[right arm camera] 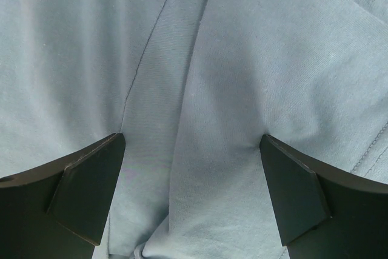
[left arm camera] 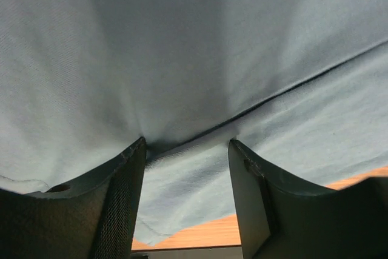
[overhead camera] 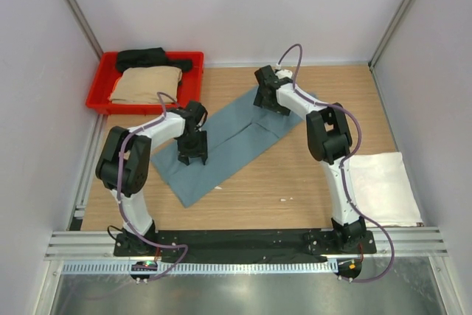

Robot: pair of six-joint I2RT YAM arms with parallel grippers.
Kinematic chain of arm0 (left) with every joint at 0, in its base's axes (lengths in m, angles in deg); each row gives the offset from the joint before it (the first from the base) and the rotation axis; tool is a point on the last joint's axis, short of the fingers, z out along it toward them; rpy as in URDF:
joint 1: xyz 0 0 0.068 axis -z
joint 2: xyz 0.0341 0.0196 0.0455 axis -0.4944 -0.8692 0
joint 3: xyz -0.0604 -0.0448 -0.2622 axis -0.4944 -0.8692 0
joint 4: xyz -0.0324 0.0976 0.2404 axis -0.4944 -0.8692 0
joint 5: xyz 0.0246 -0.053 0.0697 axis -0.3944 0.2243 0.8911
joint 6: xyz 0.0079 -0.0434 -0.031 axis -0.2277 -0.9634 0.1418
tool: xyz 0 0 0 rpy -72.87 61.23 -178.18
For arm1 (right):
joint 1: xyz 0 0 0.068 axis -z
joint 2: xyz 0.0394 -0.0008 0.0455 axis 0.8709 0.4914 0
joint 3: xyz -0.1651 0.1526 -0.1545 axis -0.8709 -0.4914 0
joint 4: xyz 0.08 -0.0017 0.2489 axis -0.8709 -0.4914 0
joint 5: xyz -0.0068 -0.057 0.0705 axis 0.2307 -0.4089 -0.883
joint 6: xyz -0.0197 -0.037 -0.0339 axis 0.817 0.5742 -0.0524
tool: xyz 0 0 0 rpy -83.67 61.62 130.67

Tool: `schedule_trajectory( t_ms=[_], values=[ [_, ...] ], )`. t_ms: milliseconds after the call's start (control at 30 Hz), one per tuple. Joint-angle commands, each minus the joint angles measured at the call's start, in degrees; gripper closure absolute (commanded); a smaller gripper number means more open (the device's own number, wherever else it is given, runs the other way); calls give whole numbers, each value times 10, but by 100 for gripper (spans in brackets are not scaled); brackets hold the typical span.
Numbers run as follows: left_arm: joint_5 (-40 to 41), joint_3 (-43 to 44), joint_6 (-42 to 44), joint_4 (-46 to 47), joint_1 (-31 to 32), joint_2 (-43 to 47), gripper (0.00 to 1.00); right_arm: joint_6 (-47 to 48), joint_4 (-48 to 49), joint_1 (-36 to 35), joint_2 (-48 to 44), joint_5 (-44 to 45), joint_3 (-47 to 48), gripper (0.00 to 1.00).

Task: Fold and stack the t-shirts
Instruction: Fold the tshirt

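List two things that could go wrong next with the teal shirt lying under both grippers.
The left gripper dents the teal t-shirt with its tips, cloth puckered between them; lifting could drag the fold askew. The right gripper stands open over overlapping layers; closing might catch only the top one.

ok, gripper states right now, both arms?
Left gripper: open, down on the teal t-shirt, holding nothing.
Right gripper: open wide over the same shirt, holding nothing.

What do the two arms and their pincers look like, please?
The left arm and right arm have white links, bulky black joints and looping purple cables. The left pincer and right pincer each have two flat black tapered fingers.
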Motion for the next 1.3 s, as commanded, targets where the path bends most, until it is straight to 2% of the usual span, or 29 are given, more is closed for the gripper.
schedule_trajectory(
  t_ms=[0,167,300,433,500,633,767,867,1033,1100,1167,1233,1267],
  values=[
    [-55,-20,-35,5,45,-32,43,38,43,13,38,-17,23,0],
    [-138,3,-82,5,120,-61,44,142,41,23,82,-61,99,0],
    [-211,72,-106,4,181,-102,44,194,39,33,108,-91,145,0],
    [-301,175,-136,10,226,-155,43,264,63,38,115,-143,158,0],
    [-335,197,-155,25,250,-172,43,299,64,38,115,-169,165,0],
    [-322,219,-158,46,256,-142,44,318,55,38,102,-224,178,0],
    [-279,219,-148,49,220,-56,43,308,57,38,51,-222,188,0],
    [-264,204,-152,53,169,21,42,310,42,39,1,-216,198,0],
    [-250,146,-156,40,47,131,42,316,26,40,-71,-221,173,0],
    [-246,125,-153,25,-11,177,42,301,13,41,-76,-222,173,0],
    [-246,95,-144,19,-44,217,42,290,-1,39,-79,-222,162,0],
    [-236,77,-135,10,-76,238,42,272,3,39,-79,-218,148,10],
    [-230,65,-131,4,-82,245,42,267,6,39,-77,-216,138,11]
  ],
)
